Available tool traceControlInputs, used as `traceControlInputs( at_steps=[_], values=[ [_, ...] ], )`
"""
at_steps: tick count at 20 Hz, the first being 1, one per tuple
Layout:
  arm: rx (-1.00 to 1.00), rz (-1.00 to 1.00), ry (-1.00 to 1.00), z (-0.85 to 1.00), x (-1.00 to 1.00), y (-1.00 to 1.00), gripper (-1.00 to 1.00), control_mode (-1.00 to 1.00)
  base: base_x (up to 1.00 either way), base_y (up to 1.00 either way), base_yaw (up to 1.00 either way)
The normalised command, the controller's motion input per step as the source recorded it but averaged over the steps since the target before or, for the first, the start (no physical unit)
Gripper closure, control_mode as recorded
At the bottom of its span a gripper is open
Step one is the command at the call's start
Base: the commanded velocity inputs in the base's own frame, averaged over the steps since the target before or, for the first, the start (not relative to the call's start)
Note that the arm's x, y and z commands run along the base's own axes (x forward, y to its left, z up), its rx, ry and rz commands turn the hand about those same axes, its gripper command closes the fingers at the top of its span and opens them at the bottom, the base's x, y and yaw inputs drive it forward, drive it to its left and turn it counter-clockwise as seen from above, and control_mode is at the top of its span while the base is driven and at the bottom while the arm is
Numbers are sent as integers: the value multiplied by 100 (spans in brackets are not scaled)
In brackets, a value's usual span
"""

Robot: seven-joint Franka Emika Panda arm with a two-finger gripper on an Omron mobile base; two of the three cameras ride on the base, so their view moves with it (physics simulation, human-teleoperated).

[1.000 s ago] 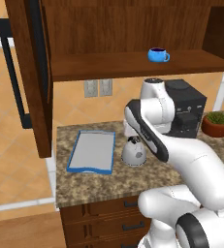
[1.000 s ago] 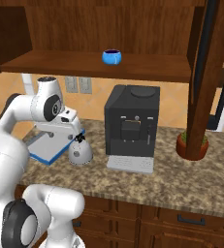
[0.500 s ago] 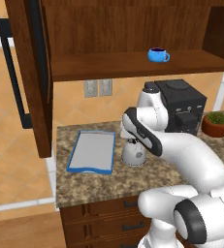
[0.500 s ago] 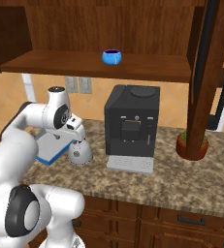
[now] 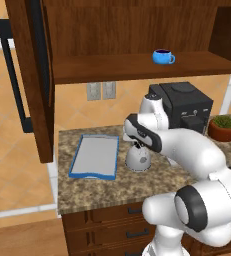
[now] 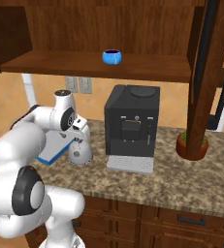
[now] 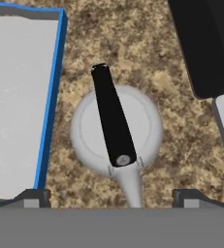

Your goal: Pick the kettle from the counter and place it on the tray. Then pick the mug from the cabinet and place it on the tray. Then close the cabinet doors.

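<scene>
Looking near: the gripper (image 7: 111,196) hangs right above the kettle, and its two dark tips stand far apart with nothing between them.
Kettle: the kettle (image 7: 116,130) is a little round silver pot that sits on the counter (image 7: 152,58). Its black handle (image 7: 112,115) runs across the top, and its spout points toward the gripper in the hand view.
Kettle's place: in the left base view the kettle (image 5: 137,159) is just beside the tray's right edge, but it is not on the tray.
Tray: the tray (image 5: 95,156) lies flat on the counter (image 5: 87,192). It is grey with a blue rim.
Coffee machine: the big black coffee machine (image 6: 132,127) stands on the other side of the kettle (image 6: 79,152), a bit farther back.
Plant: a small plant (image 5: 223,127) in a brown pot sits near the far right of the counter.
Mug: the blue mug (image 5: 162,56) sits up high on the shelf inside the cabinet (image 5: 137,30).
Cabinet doors: the cabinet doors (image 5: 31,75) stand wide open, each with a long black bar handle (image 5: 14,85).
</scene>
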Motion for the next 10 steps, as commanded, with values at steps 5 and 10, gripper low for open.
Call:
traceControlInputs(
  at_steps=[5, 10],
  values=[
    [0, 0, 0, -17, 40, -2, -100, -100, 0, 0, 0],
    [0, 0, 0, -24, 35, 0, -100, -100, 0, 0, 0]
  ],
)
